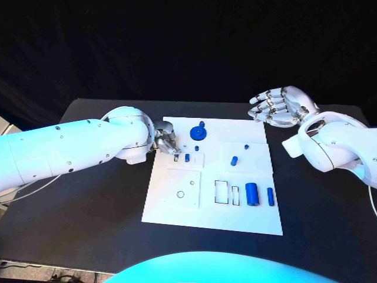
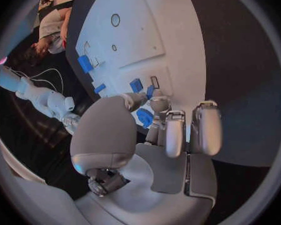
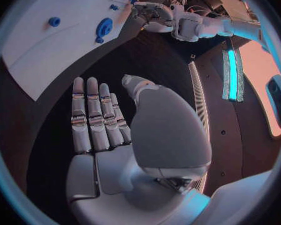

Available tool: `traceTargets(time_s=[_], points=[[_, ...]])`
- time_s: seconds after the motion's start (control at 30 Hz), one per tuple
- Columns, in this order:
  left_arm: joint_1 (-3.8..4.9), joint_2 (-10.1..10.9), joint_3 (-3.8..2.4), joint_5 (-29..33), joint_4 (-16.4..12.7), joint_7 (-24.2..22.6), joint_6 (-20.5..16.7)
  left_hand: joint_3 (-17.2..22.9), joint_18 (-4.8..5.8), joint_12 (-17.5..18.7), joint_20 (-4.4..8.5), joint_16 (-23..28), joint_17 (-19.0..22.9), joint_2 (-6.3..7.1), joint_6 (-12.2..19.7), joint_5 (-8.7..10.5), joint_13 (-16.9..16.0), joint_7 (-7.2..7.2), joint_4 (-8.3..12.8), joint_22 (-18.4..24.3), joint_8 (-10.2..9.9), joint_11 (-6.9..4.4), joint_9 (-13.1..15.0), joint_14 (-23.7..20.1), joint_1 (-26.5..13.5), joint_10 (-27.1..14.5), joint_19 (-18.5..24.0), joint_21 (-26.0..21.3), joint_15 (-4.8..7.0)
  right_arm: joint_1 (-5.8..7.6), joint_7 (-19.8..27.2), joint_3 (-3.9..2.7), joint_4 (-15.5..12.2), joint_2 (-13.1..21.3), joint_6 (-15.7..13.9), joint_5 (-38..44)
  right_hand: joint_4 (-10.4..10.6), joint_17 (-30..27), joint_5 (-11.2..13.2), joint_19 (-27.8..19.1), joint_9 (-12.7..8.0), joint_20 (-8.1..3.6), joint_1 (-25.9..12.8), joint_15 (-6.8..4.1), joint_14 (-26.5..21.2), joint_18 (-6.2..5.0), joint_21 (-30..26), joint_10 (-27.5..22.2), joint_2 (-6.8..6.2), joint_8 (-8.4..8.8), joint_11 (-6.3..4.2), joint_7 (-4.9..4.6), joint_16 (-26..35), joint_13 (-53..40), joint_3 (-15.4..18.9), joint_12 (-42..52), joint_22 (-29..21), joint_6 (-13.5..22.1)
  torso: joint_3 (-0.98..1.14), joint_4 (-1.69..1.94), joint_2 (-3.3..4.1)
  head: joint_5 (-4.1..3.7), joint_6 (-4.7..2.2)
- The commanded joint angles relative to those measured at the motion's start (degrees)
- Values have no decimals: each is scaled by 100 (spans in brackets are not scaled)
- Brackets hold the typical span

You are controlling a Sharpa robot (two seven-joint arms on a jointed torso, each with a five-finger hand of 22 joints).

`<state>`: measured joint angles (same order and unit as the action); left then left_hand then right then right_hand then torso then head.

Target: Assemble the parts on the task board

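Note:
The white task board [image 1: 176, 206] [image 2: 140, 30] [image 3: 40, 55] lies mid-table. My left hand [image 1: 165, 141] [image 2: 162, 130] is over the board's far left part, thumb and fingertips drawn together on a small blue part [image 2: 145, 117], beside a narrow slot [image 1: 177, 158] and another small blue part [image 1: 187, 157]. A round blue part [image 1: 199, 132] [image 3: 104, 27] sits just right of that hand. A blue cylinder [image 1: 252, 193] [image 2: 85, 63] and a thin blue pin [image 1: 271, 196] lie near the right edge. My right hand [image 1: 278, 106] [image 3: 97, 120] hovers off the far right corner, fingers straight, holding nothing.
Two more small blue parts [image 1: 234, 160] [image 1: 247, 145] lie on the board's right half. A round hole [image 1: 181, 194] [image 2: 115, 20] and rectangular cut-outs [image 1: 221, 191] mark its near half. Black table [image 1: 78, 224] surrounds the board.

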<state>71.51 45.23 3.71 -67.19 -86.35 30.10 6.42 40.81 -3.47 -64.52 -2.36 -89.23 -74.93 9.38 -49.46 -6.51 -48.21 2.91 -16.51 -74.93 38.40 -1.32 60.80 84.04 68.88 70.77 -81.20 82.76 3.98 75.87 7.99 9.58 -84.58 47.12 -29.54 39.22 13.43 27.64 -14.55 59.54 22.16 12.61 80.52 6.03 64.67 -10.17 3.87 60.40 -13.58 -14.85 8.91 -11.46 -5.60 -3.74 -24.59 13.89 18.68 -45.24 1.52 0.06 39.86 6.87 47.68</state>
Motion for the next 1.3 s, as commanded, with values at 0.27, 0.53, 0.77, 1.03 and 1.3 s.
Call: traceTargets(time_s=[0.27, 0.53, 0.77, 1.03, 1.3], points=[[-57, 2, 13, -72, -13, -19, 186, 1085, 42, -25, 5, -25, -1427, 44, -42, -19, -1, 3, 1029, -249, 24, 17, 7, 568, -6, 45, -25, 20, 24, -10, 71, -1, -5, -1, 87, 2, -22, -21, -29, -48, -12, -4, -66, 33, -12, -27, -28, -4, -1, 28, 36, -171, 33, 8, 4, -30, -36, -2, -4, 8, -2, 18, 12], [-65, 10, 15, -13, -23, 6, 257, 1085, 42, -25, 5, -25, -1427, 44, -42, -19, -1, 3, 1029, -249, 24, 17, 7, 568, -6, 45, -25, 20, 24, -13, 72, -1, -1, -6, 97, 0, -23, -24, -29, -49, -12, -3, -67, 33, -11, -28, -27, -2, 1, 29, 36, -171, 34, 8, 4, -30, -43, -4, -9, -4, 1, 22, 13], [-66, 34, 15, -4, -31, 14, 296, 1085, 42, -25, 5, -25, -1427, 44, -42, -19, -1, 3, 1029, -249, 24, 17, 7, 568, -6, 45, -25, 20, 24, -16, 72, -1, 4, -6, 98, 0, -23, -24, -29, -49, -12, -3, -67, 33, -11, -28, -27, -2, 1, 29, 36, -171, 34, 8, 4, -30, -43, -4, -5, 6, 0, 17, 26], [-67, 59, 13, -2, -41, 9, 296, 1117, 43, -27, 7, -24, -1426, 55, -50, -19, -7, 2, 1043, -256, 23, 15, 10, 568, -18, 54, -30, 24, 25, -23, 74, -1, 11, -11, 97, 0, -23, -24, -29, -49, -12, -3, -67, 33, -11, -28, -27, -2, 1, 29, 36, -171, 34, 8, 4, -30, -43, -4, -4, -3, 3, 29, 29], [-67, 69, 11, -1, -39, 7, 307, 1123, 44, -26, 7, -25, -1427, 57, -51, -20, -7, 2, 1047, -259, 23, 15, 11, 568, -20, 56, -32, 25, 26, -31, 75, -1, 16, -12, 99, 0, -30, -35, -30, -51, -14, 0, -67, 34, -8, -29, -25, 0, 4, 31, 36, -171, 39, 8, 6, -35, -66, -8, -4, 2, 3, 24, 37]])
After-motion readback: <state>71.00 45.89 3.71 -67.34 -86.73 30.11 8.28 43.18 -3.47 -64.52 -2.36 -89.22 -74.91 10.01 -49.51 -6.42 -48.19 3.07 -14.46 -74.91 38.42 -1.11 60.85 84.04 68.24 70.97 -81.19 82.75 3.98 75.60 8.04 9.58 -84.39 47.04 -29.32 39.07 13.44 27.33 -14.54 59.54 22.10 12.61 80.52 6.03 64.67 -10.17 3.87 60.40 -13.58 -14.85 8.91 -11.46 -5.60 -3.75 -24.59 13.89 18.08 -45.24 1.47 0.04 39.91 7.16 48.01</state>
